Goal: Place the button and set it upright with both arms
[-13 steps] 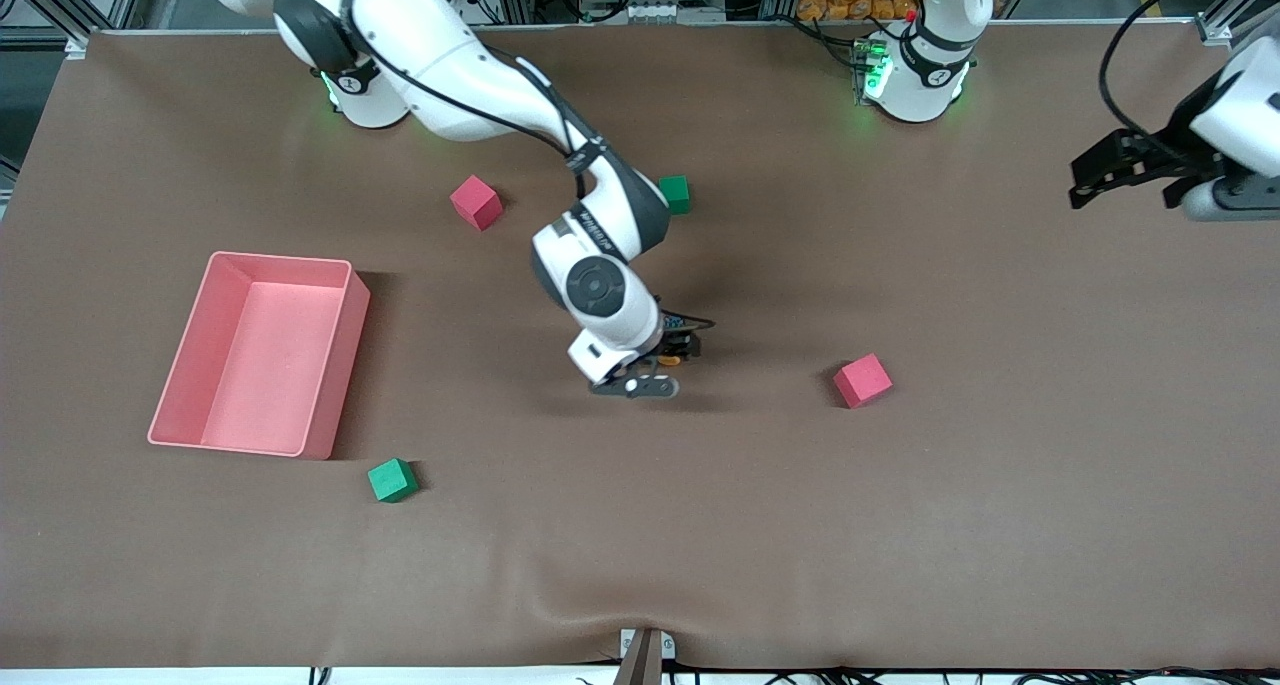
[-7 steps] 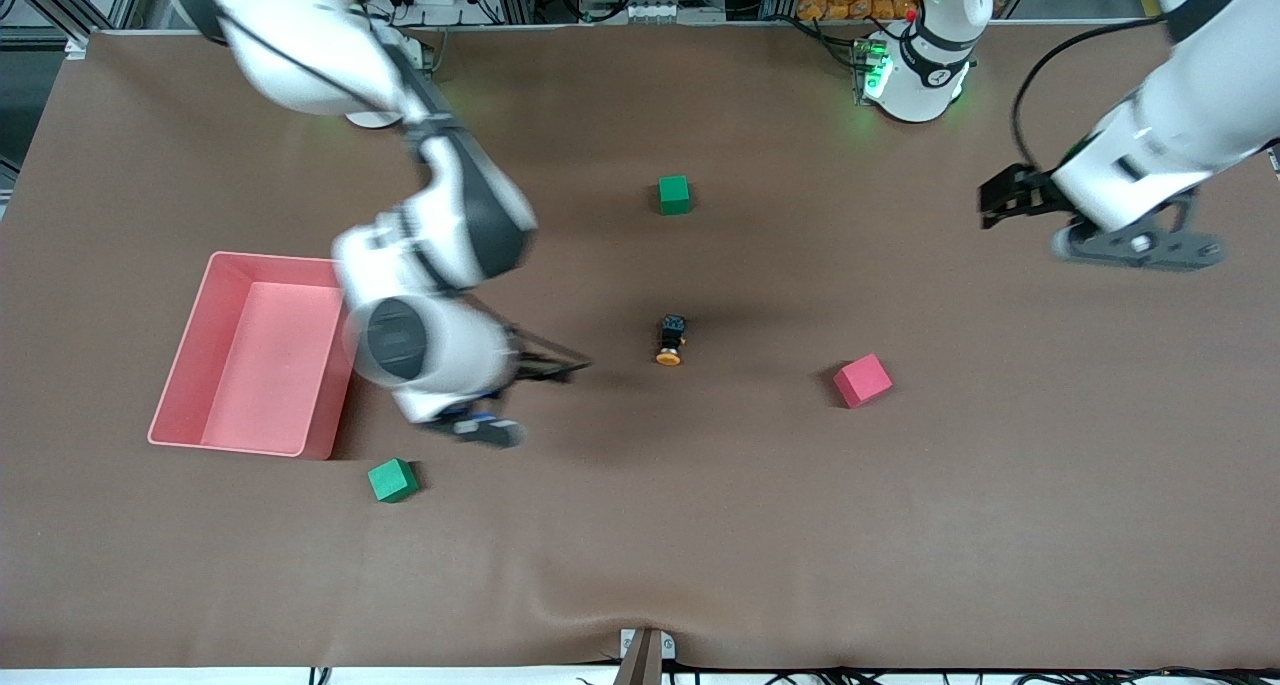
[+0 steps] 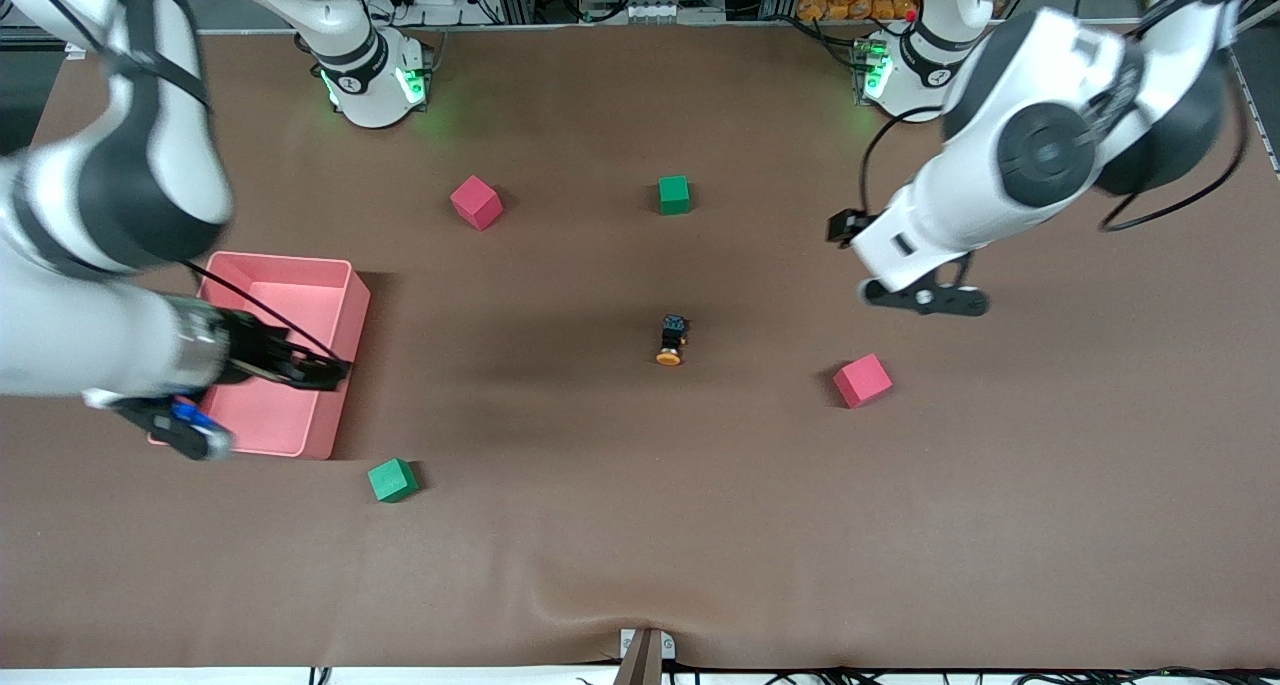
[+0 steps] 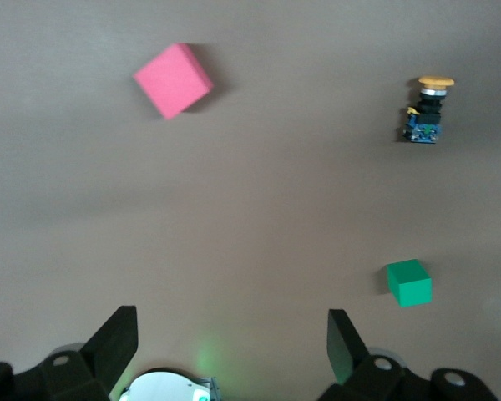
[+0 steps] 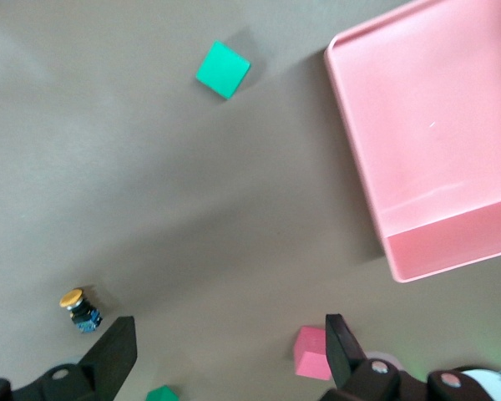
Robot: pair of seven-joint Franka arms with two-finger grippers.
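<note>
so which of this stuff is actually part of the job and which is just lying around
Part of the job:
- button, lying on its side mid-table
- left end effector, open, over bare cloth
- right end effector, open, high above the table

Just lying about:
- pink bin
- two red cubes
- two green cubes

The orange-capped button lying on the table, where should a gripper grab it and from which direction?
Probably from straight above, fingers closing across the black and blue body of the button, not the wider orange cap. It lies on its side in open space, cap toward the front camera.
</note>
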